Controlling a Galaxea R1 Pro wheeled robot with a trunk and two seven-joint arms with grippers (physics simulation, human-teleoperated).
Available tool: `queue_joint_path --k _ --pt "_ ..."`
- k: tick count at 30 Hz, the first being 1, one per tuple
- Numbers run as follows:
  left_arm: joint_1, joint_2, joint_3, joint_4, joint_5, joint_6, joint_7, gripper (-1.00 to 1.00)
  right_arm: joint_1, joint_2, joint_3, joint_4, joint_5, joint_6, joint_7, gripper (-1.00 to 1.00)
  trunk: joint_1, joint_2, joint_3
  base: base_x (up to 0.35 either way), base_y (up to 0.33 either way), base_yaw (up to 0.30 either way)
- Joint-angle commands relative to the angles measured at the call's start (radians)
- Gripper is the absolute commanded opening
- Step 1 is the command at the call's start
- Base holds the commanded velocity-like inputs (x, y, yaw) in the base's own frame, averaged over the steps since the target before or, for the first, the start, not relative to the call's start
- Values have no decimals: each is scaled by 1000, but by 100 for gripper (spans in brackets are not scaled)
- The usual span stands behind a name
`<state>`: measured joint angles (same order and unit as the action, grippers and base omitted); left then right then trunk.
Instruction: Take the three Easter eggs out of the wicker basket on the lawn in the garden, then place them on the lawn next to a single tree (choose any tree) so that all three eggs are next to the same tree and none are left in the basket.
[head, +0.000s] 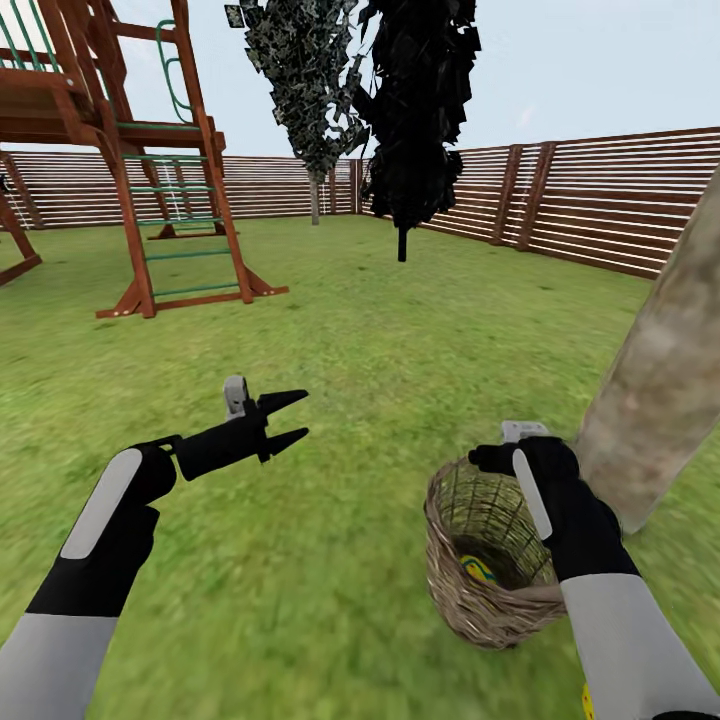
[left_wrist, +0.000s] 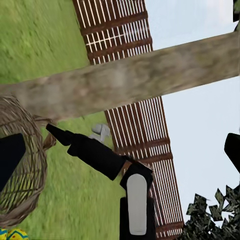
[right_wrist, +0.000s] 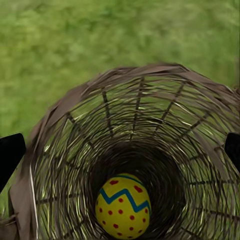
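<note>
— What is shown in the head view?
— The wicker basket (head: 490, 560) is seen standing upright on the lawn (head: 380, 370) just beside the tree (head: 665, 380); its far rim is met by the right gripper (head: 520, 450); whether those fingers are clenched on the rim cannot be told here; one Easter egg (head: 478, 570) is seen deep inside; a sliver of yellow (head: 587, 702) is glimpsed by the right forearm, too small to be identified. The left gripper (head: 292, 417) is held over the grass, well apart from the basket, its fingers parted and empty. A wooden play frame (head: 150, 170), a fence (head: 600, 200) and a black-foliage tree (head: 415, 110) are seen behind.

— And in the left wrist view?
— The trunk (left_wrist: 130, 80) is seen crossing the picture; the basket (left_wrist: 22, 165) is met at its rim by the right arm's dark tip (left_wrist: 57, 134); a patterned egg (left_wrist: 14, 235) is glimpsed at the corner.

— And in the right wrist view?
— The basket's interior (right_wrist: 145, 125) is looked into; one egg (right_wrist: 123, 206) is seen lying at the bottom; the finger (right_wrist: 10, 152) tips are seen at both edges, outside the weave; a grip cannot be confirmed.
</note>
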<state>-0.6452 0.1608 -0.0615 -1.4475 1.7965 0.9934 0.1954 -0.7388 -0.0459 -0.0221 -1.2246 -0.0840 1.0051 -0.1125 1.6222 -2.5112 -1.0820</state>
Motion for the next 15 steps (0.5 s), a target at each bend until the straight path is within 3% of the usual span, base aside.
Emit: queue_joint_path --k 1,7,15 --pt "-1 0 2 -1 11 1 9 100 -1 2 2 3 -9 3 -9 100 0 0 -1 122 0 0" --pt "-1 -1 6 -1 12 1 9 100 -1 7 4 18 -10 4 -9 100 0 0 0 27 0 -24" --pt "-1 -1 6 -1 12 1 9 100 -1 8 4 57 -12 4 -9 100 0 0 8 1 0 -201"
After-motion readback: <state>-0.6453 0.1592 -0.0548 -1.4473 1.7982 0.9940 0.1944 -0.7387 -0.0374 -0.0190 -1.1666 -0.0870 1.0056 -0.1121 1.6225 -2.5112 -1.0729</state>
